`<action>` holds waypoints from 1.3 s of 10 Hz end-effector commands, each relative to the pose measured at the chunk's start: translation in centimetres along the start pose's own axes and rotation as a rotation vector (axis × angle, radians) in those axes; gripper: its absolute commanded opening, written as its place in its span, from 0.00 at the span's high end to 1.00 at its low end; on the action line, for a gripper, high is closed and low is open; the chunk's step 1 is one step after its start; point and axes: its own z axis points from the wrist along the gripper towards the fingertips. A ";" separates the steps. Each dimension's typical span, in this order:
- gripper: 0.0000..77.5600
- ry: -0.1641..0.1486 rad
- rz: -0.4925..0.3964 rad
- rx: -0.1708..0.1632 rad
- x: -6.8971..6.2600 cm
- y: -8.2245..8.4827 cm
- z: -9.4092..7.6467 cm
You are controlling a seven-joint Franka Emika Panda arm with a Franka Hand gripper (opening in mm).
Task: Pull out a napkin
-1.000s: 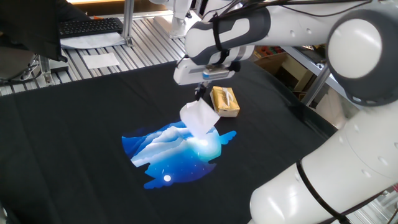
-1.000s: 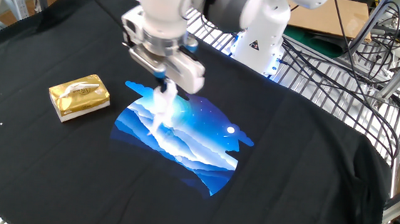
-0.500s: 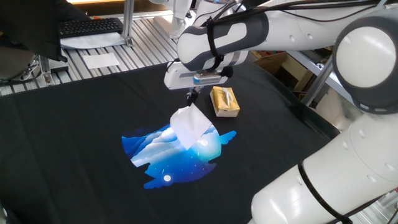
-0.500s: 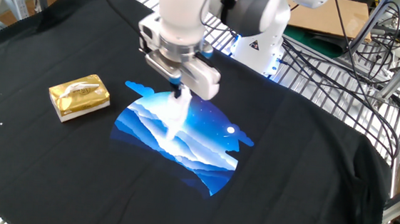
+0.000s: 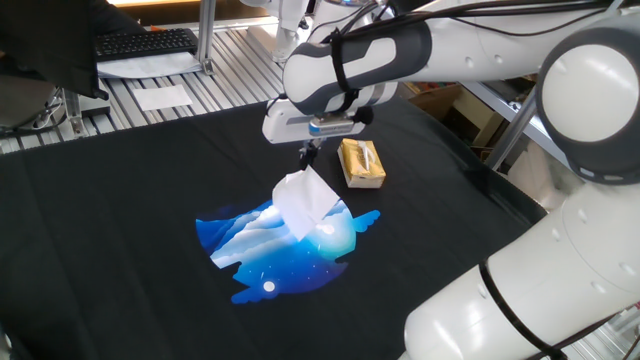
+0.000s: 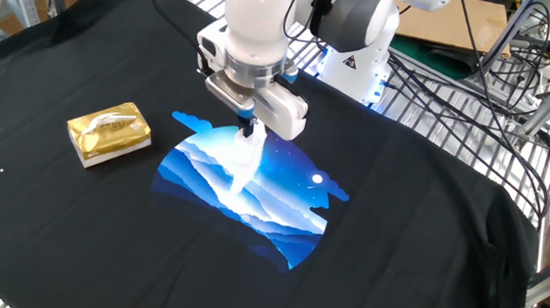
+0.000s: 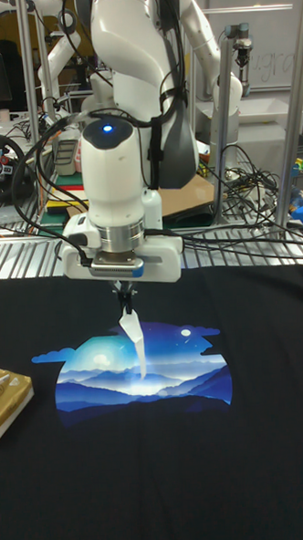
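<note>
1. Napkin (image 5: 303,201) hangs free in the air over the blue print (image 6: 242,196), clear of the box (image 5: 362,164), so your pull looks done.
2. Your fingers (image 5: 309,151) are pinched tight on its top corner.
3. What you have left, at most, is letting it drop onto the cloth-covered surface (image 6: 73,217).

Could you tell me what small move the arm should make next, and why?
Probably open the tool and let go. It holds the napkin by its top edge above the blue print, with the sheet hanging free and fully clear of the tissue box, which sits apart to the side. So the pull-out looks finished.
</note>
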 end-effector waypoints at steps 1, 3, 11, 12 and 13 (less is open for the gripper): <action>0.97 -0.010 -0.003 -0.001 -0.1 0.0 -0.1; 0.97 -0.014 0.005 -0.002 -0.1 0.0 -0.1; 0.97 -0.062 0.049 -0.007 -0.2 -0.1 -0.3; 0.97 -0.067 0.058 -0.008 -0.2 0.0 -0.3; 0.97 -0.067 0.058 -0.008 -0.2 0.0 -0.3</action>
